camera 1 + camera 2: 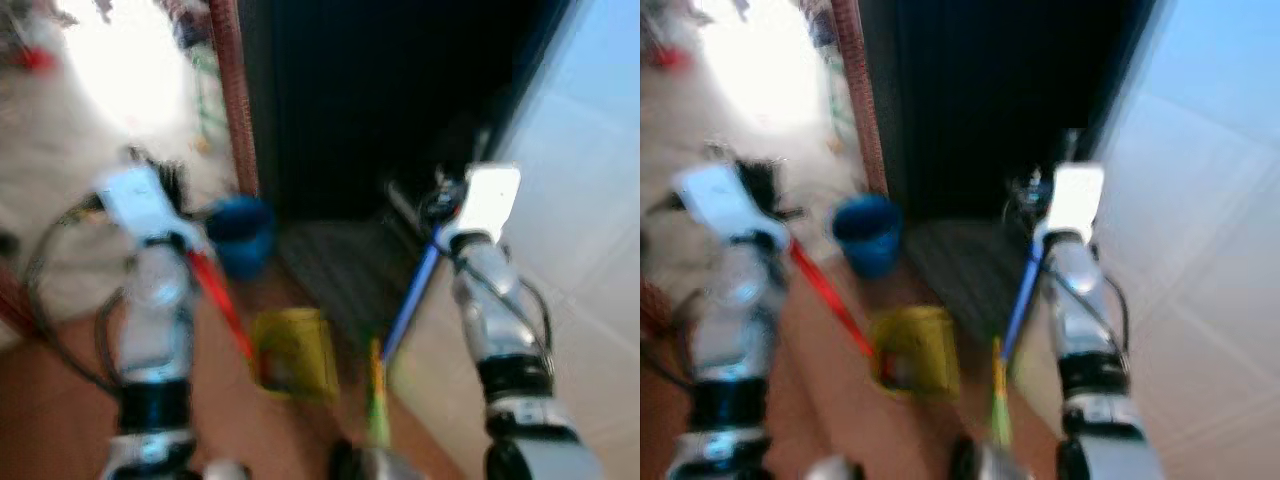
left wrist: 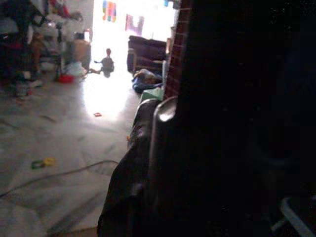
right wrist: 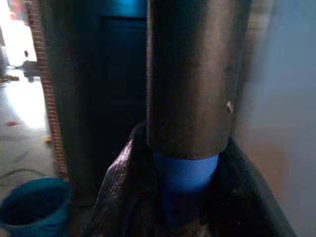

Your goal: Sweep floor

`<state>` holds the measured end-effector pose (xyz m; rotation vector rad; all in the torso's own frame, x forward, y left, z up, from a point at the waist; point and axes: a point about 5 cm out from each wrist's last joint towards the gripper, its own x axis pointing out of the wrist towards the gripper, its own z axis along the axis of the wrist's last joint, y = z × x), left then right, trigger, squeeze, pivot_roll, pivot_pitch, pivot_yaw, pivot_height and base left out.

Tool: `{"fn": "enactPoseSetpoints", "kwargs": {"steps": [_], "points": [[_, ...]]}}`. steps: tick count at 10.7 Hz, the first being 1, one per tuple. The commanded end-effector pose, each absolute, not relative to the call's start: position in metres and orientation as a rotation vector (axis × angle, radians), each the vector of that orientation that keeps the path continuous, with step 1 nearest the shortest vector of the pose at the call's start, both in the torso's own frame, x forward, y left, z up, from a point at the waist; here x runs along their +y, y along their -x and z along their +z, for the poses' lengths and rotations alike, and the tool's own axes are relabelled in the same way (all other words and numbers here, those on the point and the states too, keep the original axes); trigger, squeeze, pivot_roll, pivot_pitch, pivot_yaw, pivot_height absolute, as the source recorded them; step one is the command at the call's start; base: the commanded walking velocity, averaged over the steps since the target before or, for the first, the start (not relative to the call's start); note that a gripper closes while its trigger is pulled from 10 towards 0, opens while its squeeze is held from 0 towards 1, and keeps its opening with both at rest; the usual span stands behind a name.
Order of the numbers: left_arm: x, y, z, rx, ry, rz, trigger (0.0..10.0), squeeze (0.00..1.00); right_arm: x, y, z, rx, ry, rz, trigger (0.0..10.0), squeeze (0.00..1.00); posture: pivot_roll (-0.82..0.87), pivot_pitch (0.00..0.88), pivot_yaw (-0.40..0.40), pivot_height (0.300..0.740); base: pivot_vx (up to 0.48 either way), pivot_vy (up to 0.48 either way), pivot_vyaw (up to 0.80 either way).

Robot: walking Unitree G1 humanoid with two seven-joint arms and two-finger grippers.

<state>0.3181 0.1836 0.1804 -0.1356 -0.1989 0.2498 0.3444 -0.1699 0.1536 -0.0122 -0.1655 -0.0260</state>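
Gripping the blue broom handle (image 1: 412,292), the right fingers (image 3: 118,197) — left fingers' (image 2: 129,187) state unclear — are to the right of a yellow dustpan (image 1: 295,352).

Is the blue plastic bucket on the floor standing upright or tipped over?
Upright. The blue plastic bucket stands on its base with its open mouth facing up, beside the brick pillar. Its inside looks dark; contents cannot be told.

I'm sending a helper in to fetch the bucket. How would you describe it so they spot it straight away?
Find the dark doorway with the brick-red post on its left edge. At the foot of that post, on the floor, stands the blue bucket, open end up. It is round and blue, whereas the yellow dustpan nearer the robot is flat, with a red handle.
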Motion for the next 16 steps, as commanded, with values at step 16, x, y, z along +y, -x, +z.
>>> {"fn": "enactPoseSetpoints", "kwargs": {"steps": [16], "points": [[0.178,-0.321,0.202,-0.302,0.137,0.277,10.0,0.00,-0.159,-0.340,0.167,-0.241,0.033,0.090,10.0,0.00,0.01,0.026,-0.035,0.740,0.121,0.172,0.00]]}}
